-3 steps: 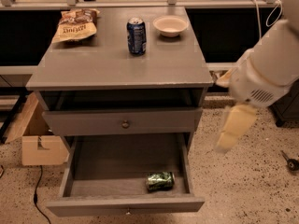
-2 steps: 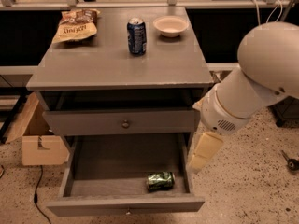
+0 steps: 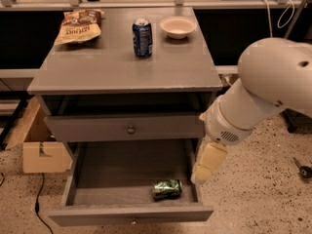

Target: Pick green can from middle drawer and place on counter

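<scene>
The green can [image 3: 167, 188] lies on its side near the front right of the open middle drawer [image 3: 130, 214]. The counter [image 3: 122, 65] is the grey top of the cabinet above it. My gripper [image 3: 207, 163] hangs down from the big white arm, at the drawer's right wall. It is above and to the right of the green can, apart from it and holding nothing that shows.
On the counter stand a blue can [image 3: 142, 37], a white bowl [image 3: 178, 27] and a chip bag [image 3: 78, 27]. The upper drawer front [image 3: 130, 129] is closed. A cardboard box [image 3: 40, 151] sits on the floor to the left. A cable runs on the floor there.
The arm has swung left and down, bringing the gripper from beside the cabinet to the open drawer's right edge. The green can has not moved.
</scene>
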Motion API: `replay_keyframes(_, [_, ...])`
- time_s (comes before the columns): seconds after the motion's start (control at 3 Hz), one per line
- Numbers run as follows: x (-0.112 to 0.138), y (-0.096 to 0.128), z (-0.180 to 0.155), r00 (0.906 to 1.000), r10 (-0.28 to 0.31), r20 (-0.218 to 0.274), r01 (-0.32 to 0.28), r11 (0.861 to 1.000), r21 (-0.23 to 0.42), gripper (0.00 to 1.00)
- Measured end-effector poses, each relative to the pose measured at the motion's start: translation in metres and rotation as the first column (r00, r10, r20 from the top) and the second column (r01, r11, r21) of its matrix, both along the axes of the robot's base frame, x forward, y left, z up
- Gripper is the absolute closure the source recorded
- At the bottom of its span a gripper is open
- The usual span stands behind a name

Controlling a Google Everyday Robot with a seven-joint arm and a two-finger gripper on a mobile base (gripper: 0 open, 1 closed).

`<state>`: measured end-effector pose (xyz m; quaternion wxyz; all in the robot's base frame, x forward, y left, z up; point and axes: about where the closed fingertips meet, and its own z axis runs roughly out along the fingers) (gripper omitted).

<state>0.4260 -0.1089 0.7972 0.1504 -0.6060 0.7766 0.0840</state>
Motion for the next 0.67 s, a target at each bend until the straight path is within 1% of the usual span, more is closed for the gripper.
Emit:
replay_keyframes(0.33, [0.010,-0.001,-0.057,0.9994,-0.021,-0.029,0.020,1.000,-0.022,0.00])
replay_keyframes(0.67, [0.026,0.009,-0.121,0.9988,-0.015,-0.047,0.014,1.000,-0.012,0.00])
